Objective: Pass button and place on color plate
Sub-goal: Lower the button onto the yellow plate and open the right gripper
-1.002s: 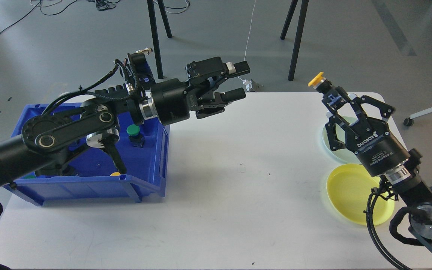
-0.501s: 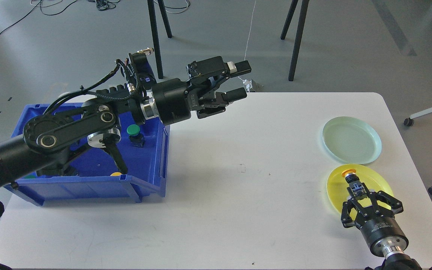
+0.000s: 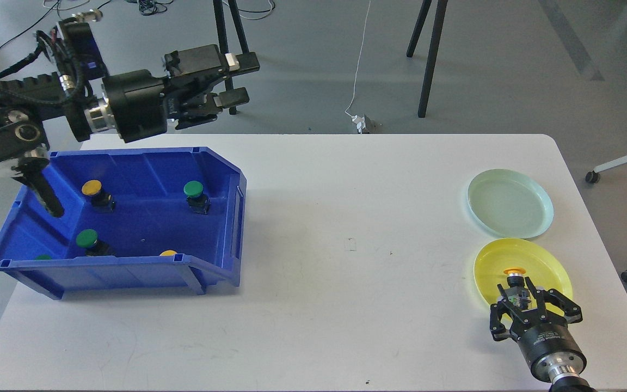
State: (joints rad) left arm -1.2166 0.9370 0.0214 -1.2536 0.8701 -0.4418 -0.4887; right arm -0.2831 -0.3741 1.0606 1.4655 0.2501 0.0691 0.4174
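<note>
With the yellow button (image 3: 515, 276) resting on the yellow plate (image 3: 547, 261), the right gripper (image 3: 521, 297) seems only just unclasped around it, so a skewed retreat could tip it, while the left gripper (image 3: 237, 79) hangs open above the blue bin (image 3: 226, 218).

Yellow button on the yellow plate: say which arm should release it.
Right. Its end effector sits at the yellow button over the yellow plate; the left end effector hangs open, far above the bin.
</note>
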